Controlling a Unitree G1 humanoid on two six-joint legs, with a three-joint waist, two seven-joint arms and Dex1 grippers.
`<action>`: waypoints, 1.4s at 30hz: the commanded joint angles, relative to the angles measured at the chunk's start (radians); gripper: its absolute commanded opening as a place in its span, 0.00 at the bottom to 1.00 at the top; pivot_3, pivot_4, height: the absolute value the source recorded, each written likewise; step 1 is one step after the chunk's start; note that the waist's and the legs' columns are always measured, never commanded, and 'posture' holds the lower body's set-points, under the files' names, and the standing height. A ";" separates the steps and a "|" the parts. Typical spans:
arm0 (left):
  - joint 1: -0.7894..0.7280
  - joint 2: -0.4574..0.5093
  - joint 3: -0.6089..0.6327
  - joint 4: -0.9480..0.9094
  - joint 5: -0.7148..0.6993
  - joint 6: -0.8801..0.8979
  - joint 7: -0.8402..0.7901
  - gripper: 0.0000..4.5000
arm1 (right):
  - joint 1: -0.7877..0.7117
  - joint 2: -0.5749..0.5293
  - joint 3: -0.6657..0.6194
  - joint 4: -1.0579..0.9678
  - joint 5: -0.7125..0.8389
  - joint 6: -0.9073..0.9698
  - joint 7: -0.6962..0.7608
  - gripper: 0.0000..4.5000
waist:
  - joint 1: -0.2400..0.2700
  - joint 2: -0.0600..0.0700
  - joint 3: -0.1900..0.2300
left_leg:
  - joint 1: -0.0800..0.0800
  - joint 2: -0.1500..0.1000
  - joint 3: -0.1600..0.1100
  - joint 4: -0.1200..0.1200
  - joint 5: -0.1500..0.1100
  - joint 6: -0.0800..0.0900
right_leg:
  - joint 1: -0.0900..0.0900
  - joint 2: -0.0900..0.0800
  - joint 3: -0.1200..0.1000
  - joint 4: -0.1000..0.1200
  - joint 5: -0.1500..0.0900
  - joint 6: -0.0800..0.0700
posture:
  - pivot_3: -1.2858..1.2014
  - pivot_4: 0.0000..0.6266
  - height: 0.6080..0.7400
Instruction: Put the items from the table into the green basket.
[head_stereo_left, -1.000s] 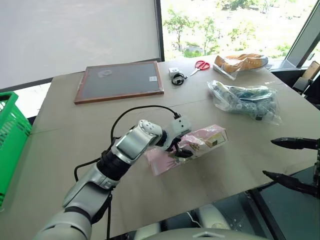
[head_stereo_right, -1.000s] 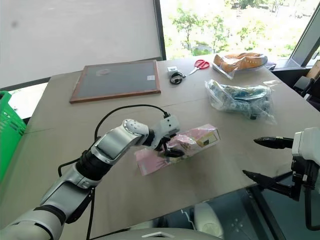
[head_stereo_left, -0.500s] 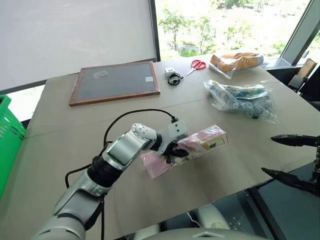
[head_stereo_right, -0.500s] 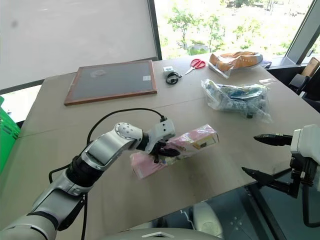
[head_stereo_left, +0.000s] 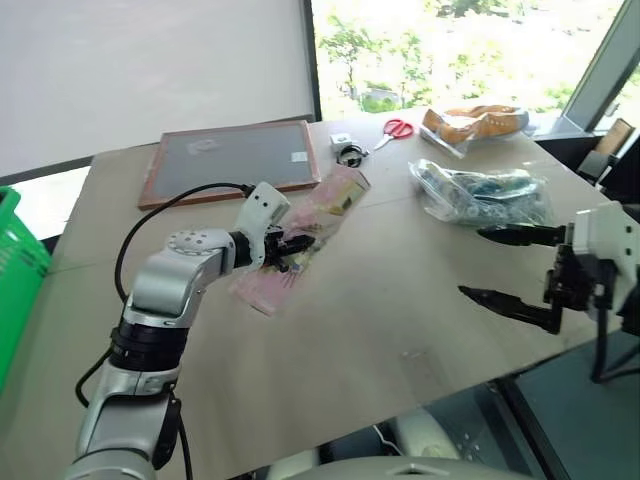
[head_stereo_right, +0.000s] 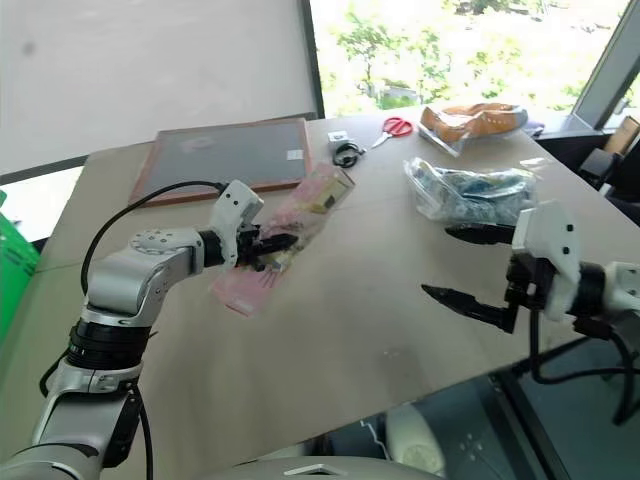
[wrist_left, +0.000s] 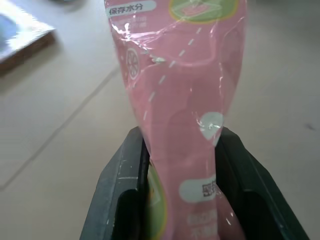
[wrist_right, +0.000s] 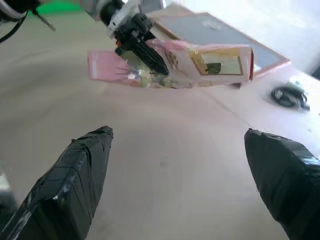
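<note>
One item is in hand: the long pink box (head_stereo_left: 300, 238) is pinched in the left claw (head_stereo_left: 288, 246), whose two black fingers (wrist_left: 125, 185) close on it from either side near its lower half. The box looks lifted off the bench (head_stereo_left: 400, 330), tilted, with its long axis running from the low end nearest the robot up and away towards the framed board (head_stereo_left: 232, 160); its far end with the yellow label sits just short of that board's near corner.

The relation that matters is the green basket (head_stereo_left: 18, 270): it lies well off to the left of the box, past the bench's left edge, so the likely carry is a sweep leftward away from the board. With the box's length sticking out beyond the grip on both sides, I judge the arm will need to clear the basket rim before letting go.

The right claw (head_stereo_left: 500, 265) hangs spread wide and empty on the opposite side of the box from the basket, near the clear bag (head_stereo_left: 485, 195), so the left arm is by far the nearer for this delivery.
</note>
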 joint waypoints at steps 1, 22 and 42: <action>-0.067 -0.002 0.158 -0.038 0.021 -0.077 0.139 0.34 | -0.269 0.156 0.200 0.227 -0.173 -0.023 -0.140 1.00 | 0.026 0.000 0.000 | -0.001 0.000 0.000 0.000 0.000 0.000 | -0.001 0.000 0.000 0.000 0.001 -0.001 | 0.51 0.00 1.00; -0.318 0.623 0.363 0.874 0.269 -0.633 0.355 0.34 | -1.006 0.589 0.404 0.755 -0.199 0.042 0.114 1.00 | 0.192 -0.021 -0.016 | -0.035 -0.007 -0.012 0.000 0.007 -0.012 | -0.034 -0.012 -0.022 0.008 0.004 -0.006 | 0.59 0.00 1.00; -0.382 0.454 0.295 0.798 0.136 -0.836 0.201 0.98 | -0.946 0.561 0.343 0.646 -0.222 0.079 0.013 1.00 | 0.185 -0.027 -0.022 | -0.036 -0.008 -0.018 0.001 0.010 -0.017 | -0.034 -0.015 -0.027 0.016 0.005 -0.008 | 0.57 0.00 1.00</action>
